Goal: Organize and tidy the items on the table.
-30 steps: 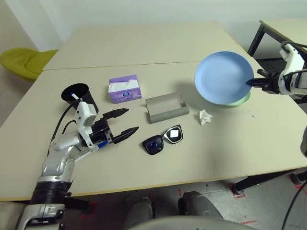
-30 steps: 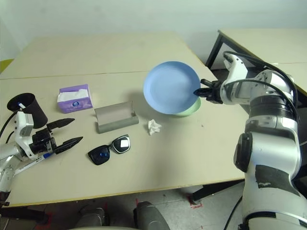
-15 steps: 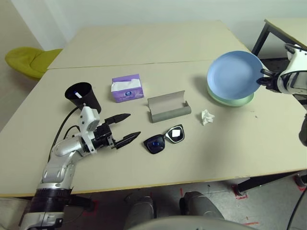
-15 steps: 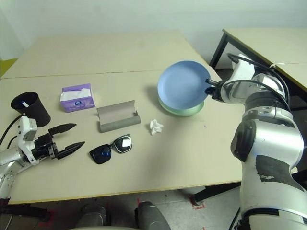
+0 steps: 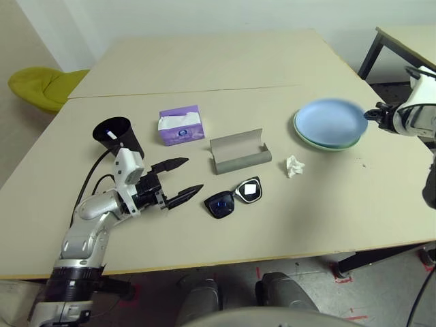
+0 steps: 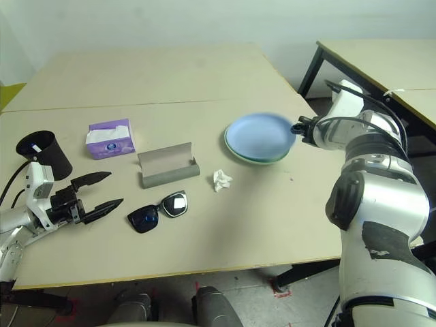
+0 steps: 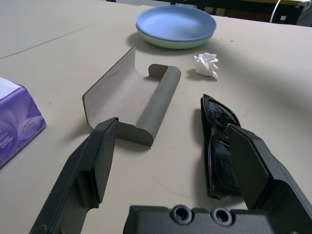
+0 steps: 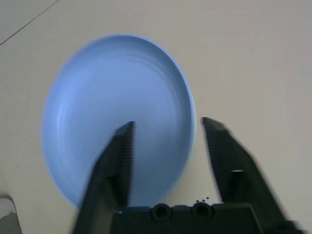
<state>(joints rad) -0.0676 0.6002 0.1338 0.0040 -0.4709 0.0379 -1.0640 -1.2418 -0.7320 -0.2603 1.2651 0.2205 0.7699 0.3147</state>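
With the light blue plate [image 5: 332, 122] taken as landmark, the pale green plate [image 5: 300, 138] is seen beneath it, and the right jaws [image 5: 379, 116] are spread at its rim. Nearer the robot, the crumpled tissue [image 5: 294, 166] is seen; left of that, the open glasses case [image 5: 240, 151] and sunglasses [image 5: 234, 197]. The left jaws [image 5: 185, 180] are held wide, empty, well apart from the landmark.

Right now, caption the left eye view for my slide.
Light blue plate stacked on the pale green plate, beside a crumpled white tissue and black sunglasses.
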